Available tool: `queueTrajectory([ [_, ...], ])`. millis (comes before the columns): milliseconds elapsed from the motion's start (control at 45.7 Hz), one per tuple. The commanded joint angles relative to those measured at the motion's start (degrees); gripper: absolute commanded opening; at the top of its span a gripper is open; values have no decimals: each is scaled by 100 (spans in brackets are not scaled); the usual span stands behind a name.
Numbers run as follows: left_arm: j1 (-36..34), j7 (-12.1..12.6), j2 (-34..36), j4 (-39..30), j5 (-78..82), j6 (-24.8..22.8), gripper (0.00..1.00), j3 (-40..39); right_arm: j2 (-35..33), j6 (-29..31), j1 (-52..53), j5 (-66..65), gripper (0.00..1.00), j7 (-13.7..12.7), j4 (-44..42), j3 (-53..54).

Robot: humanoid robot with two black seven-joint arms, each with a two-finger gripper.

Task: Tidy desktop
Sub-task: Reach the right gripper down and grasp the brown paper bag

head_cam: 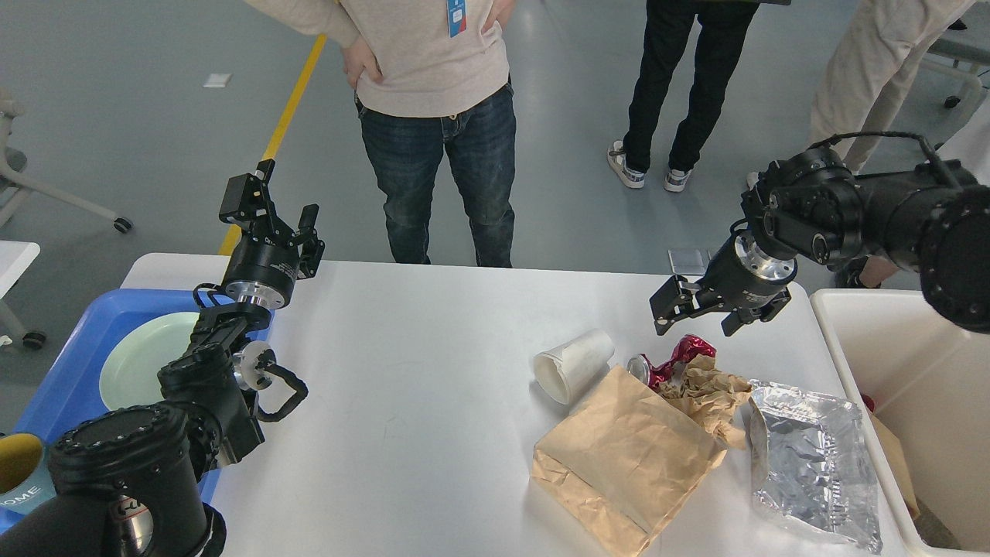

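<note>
Currently, one desktop [402, 387] fills the middle and lower part of the head view, white and glossy, with rounded corners. Five loose items lie in one cluster toward 4 o'clock on it: one white paper cup [571, 365] on its side, one crushed red can [671, 362], one flat brown paper bag [623, 456], one crumpled brown paper [708, 394] overlapping the can, and one silver foil bag [812, 464] at the right of the cluster.

Two grippers are visible. The left gripper [280, 210] points level and forward at about 10 o'clock, above the desktop's far left edge, fingers spread and empty. The right gripper [708, 317] hangs at about 2 o'clock, just above the red can, fingers spread, touching nothing.

One blue tray [69, 371] sits at 9 o'clock off the left edge, holding one pale green plate [143, 356] and one mug [23, 468]. One cream-white bin [858, 363] stands at 3 o'clock beside the right edge. Three standing people are partly visible at 12 o'clock beyond the desktop
</note>
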Motion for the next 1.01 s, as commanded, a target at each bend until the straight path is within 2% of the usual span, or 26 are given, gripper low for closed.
queueTrajectory([
  [0, 0, 0, 0, 0, 0, 0, 97, 0, 86, 0, 446, 13, 100, 4, 175, 11],
  [306, 0, 0, 0, 0, 0, 0, 97, 0, 209, 659, 1123, -566, 100, -23, 482, -130],
  [394, 0, 0, 0, 0, 0, 0, 97, 0, 288, 642, 1018, -971, 100, -40, 527, -95],
  [525, 0, 0, 0, 0, 0, 0, 97, 0, 533, 607, 324, -1165, 100, -58, 492, -121],
  [678, 0, 0, 0, 0, 0, 0, 97, 0, 806, 343, -177, -1165, 100, -172, 448, -112],
  [875, 0, 0, 0, 0, 0, 0, 97, 0, 833, -421, -775, -1165, 100, -444, 281, -95],
  [985, 0, 0, 0, 0, 0, 0, 97, 0, 833, -483, -890, -1165, 100, -462, 281, -86],
])
